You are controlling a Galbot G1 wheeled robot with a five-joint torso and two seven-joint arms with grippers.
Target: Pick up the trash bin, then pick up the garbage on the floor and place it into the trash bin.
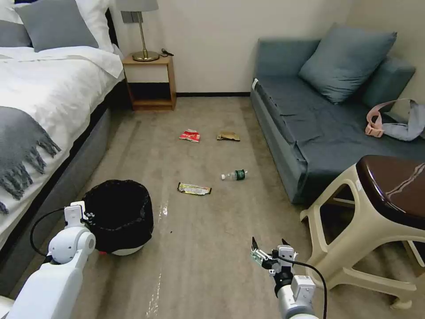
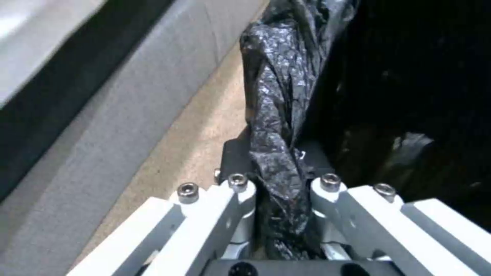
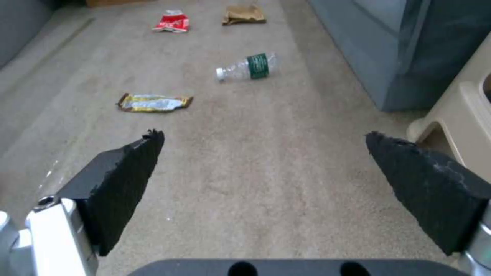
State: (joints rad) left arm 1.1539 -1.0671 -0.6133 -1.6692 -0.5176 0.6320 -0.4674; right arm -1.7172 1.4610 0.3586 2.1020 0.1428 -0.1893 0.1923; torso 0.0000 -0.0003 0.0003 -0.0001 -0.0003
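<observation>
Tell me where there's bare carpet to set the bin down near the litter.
Bare carpet lies between the trash bin, held at its rim by the left gripper, and the open right gripper; more between the gold wrapper and red wrapper. It is crowded by the bottle, tan packet, sofa and stool.

Left gripper: fingertips concealed behind bunched black bag. Trash bin: whitish body mostly covered by the bag; interior too dark to read. Stool and bed: cut by head view's edges.
</observation>
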